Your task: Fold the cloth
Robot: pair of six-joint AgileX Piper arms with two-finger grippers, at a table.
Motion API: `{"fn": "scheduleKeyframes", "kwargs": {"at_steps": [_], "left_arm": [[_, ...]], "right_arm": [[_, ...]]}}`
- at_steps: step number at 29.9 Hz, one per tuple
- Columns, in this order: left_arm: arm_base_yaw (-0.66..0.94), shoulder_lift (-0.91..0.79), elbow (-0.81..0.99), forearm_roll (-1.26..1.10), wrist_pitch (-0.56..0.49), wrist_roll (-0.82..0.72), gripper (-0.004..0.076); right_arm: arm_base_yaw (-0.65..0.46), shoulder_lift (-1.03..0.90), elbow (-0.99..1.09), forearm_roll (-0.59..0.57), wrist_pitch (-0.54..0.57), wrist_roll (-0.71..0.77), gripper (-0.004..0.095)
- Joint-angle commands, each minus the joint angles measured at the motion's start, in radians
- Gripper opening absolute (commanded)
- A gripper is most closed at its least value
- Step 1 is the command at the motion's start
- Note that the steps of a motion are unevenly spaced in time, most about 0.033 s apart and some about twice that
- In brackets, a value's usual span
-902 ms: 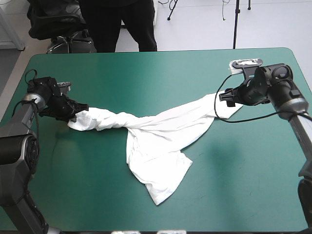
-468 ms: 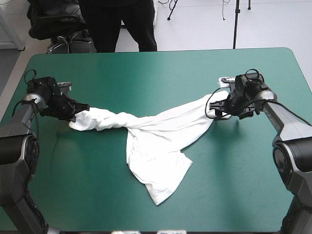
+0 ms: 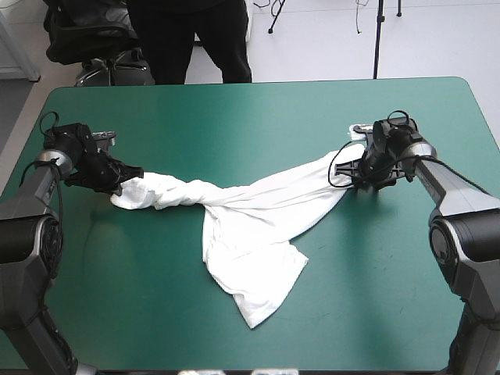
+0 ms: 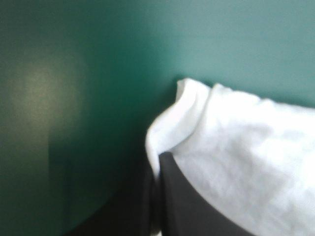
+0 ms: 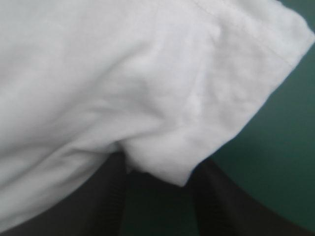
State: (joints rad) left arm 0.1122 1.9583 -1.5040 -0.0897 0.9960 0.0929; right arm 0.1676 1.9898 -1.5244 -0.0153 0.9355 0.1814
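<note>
**Fold cloth: spread step, R grasp pending**

T-shirt lies mid-table on the teal-green cover, strung L to R between the arms. It is twisted into a rope toward the L end and broad in the middle, w/ one flap trailing toward the near edge. Not flat; no fold made.

L gripper: fingers clamped on the shirt's L end, cloth pinched between them, low over the cover near the table's L edge.

R gripper: fingers apart. A hemmed corner of the shirt's R end lies over the gap between them, not pinched.

Judgement: the step in hand is getting both ends held so the shirt can be stretched and laid flat. Task is early.

Next move prob. needs R to slide further onto the hem and close, then both arms draw apart to undo the twist.

Risk: corner slips out if R closes too near the edge.
</note>
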Motion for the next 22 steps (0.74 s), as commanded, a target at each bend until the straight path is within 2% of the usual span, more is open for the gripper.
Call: {"fn": "scheduleKeyframes", "kwargs": {"at_steps": [1,3,13,22], "left_arm": [[-0.002,-0.027,-0.009,-0.019,0.018,0.004,-0.0009],[-0.002,-0.027,-0.009,-0.019,0.018,0.009,-0.0009],[-0.002,-0.036,-0.009,-0.038,0.014,0.009,-0.0009],[-0.012,-0.188,-0.049,-0.111,0.032,0.035,-0.0009]], "right_arm": [[0.004,0.022,0.002,0.085,-0.069,-0.012,0.0134],[0.004,0.024,0.002,0.079,-0.076,-0.016,-0.0008],[0.004,0.022,-0.043,0.062,-0.091,-0.056,-0.0017],[0.004,-0.037,-0.264,0.073,0.080,-0.129,-0.0017]]}}
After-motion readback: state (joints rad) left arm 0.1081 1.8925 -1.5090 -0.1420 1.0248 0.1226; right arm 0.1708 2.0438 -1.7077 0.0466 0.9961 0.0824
